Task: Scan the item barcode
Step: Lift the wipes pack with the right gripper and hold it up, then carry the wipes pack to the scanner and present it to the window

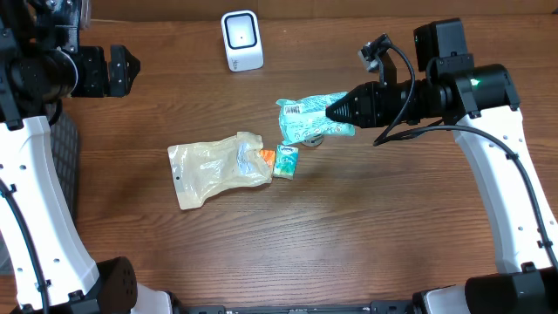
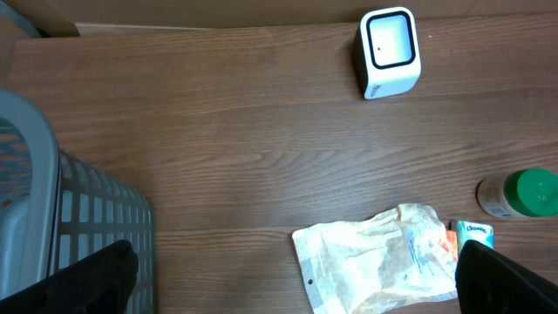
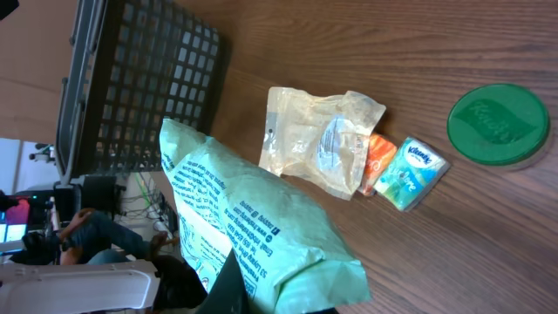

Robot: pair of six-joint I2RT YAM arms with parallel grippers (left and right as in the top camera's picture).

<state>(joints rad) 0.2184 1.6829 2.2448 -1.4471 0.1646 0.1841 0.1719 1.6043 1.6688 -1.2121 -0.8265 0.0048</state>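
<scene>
A brown wood-grain worktop (image 1: 366,235) fills nearly every view, its grain running side to side under soft, even light. A pale strip (image 1: 349,7) borders its far edge; the left wrist view shows a tan surface (image 2: 218,13) there. At the left end stands a grey slatted basket (image 2: 87,218), with a dim, cluttered room corner (image 3: 52,218) beyond.

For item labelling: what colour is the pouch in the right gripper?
Pouch: mint green, dark print; right wrist view.

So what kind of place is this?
Probably a mock checkout bench: a white scanner on the wooden table, a green packet and tissue pack as goods, a plastic basket alongside.
</scene>
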